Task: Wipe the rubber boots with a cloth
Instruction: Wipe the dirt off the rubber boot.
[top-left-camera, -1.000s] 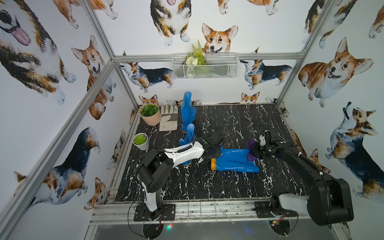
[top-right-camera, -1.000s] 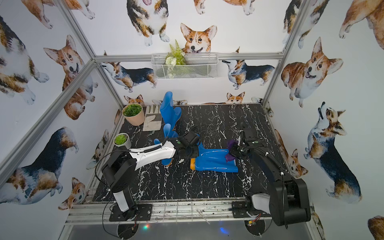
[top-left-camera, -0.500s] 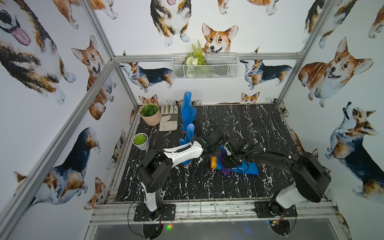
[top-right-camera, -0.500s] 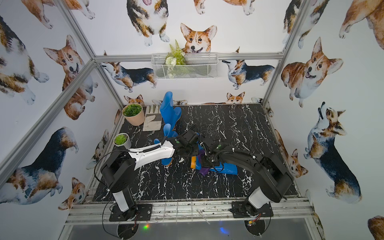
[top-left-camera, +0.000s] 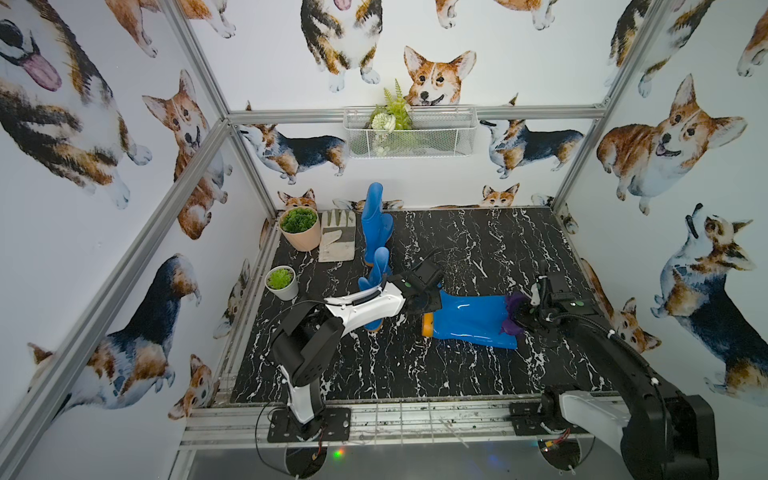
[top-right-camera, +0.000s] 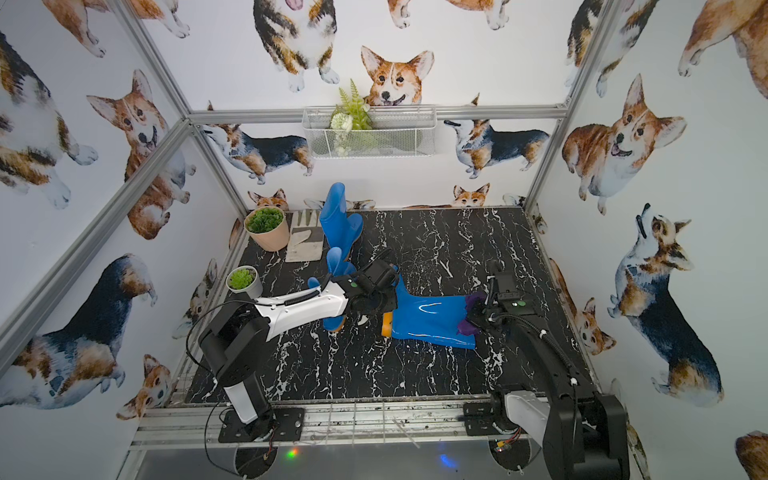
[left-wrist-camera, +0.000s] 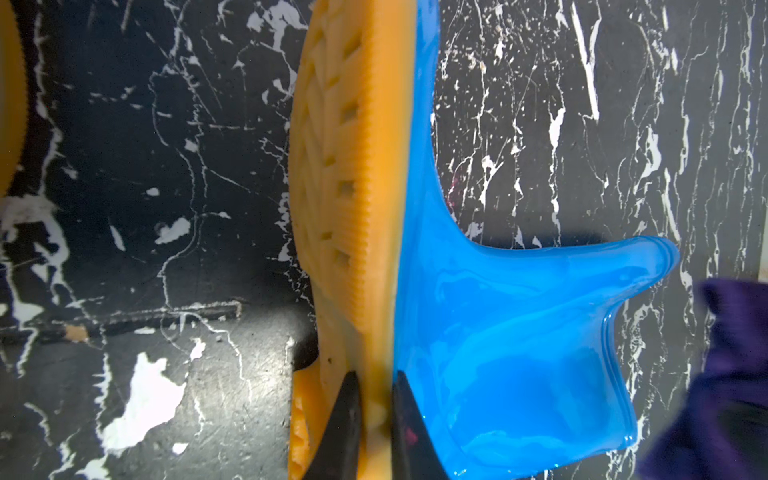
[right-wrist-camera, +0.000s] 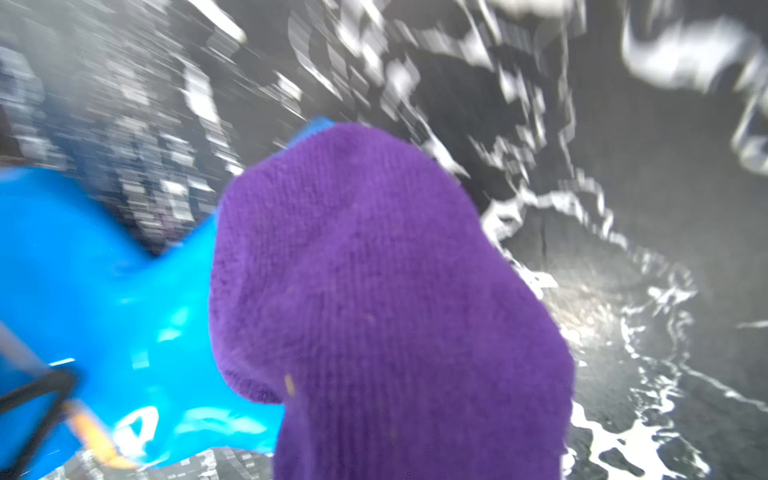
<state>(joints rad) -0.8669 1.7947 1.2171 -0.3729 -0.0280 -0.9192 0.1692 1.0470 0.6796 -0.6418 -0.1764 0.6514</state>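
Steadying the lying boot (top-left-camera: 469, 320), the left gripper (left-wrist-camera: 374, 384) is pinching its sole (left-wrist-camera: 345, 166); the right gripper (top-left-camera: 527, 311) is clamping the cloth (right-wrist-camera: 374, 291).

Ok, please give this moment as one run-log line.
left jaws: shut on sole of lying boot | right jaws: shut on cloth | cloth: at boot's open end | other boots: upright

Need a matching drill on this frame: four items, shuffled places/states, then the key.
Items
1. front boot
2. purple cloth
3. work glove
4. left gripper

Places/states
a. flat beside the terracotta pot
b. clamped on the orange sole
c. bunched in the right gripper
d. on its side on the marble tabletop

Pairs: 1-d, 2-c, 3-a, 4-b
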